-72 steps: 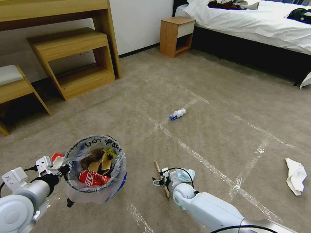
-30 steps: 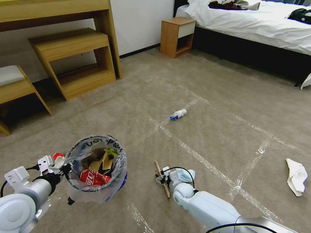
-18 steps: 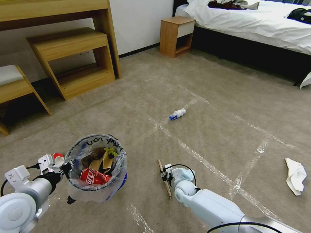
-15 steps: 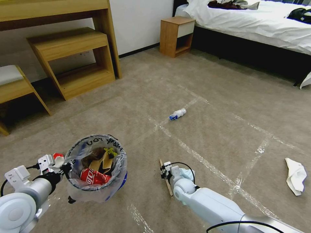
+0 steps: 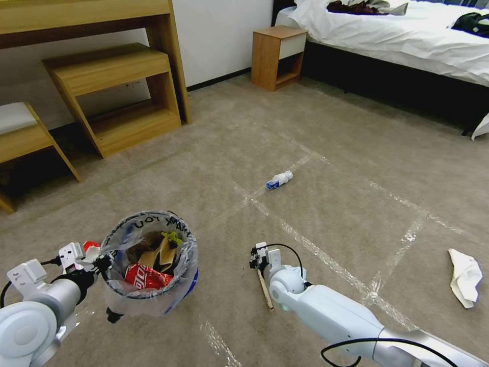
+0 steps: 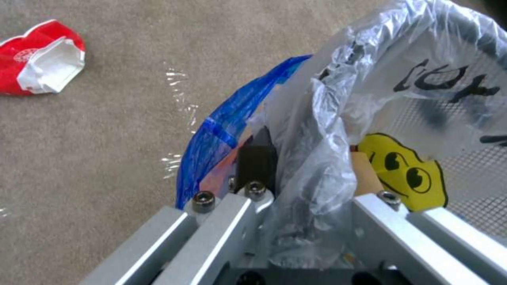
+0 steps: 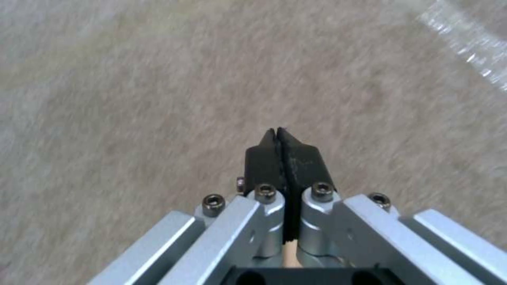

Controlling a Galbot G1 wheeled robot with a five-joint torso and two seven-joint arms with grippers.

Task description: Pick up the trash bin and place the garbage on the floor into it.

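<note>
The trash bin (image 5: 173, 295), lined with a clear bag lettered in black, hangs just above the floor (image 5: 331, 168) at the lower left. My left gripper (image 5: 104, 264) is shut on its rim (image 6: 317, 130). Inside lie a crushed red can (image 5: 145, 278) and a brown paper bag (image 5: 159, 255). My right gripper (image 5: 255, 257) is shut (image 7: 278, 134), empty, above the wooden stick (image 5: 265, 291), which slants down under the wrist. More garbage lies on the carpet: a red wrapper (image 5: 90, 246) (image 6: 39, 57) beside the bin, a white-blue bottle (image 5: 279, 179) ahead, and a white tissue (image 5: 464, 277) at the right.
A wooden desk with shelves (image 5: 114, 92) and a stool (image 5: 20, 127) stand at the back left. A nightstand (image 5: 277, 56) and a bed (image 5: 407, 35) fill the back right. Shiny tape lines (image 5: 316, 250) cross the carpet.
My right gripper has closed and risen, shifting slightly forward; the wooden stick is still on the carpet. The left arm and bin have barely moved.
</note>
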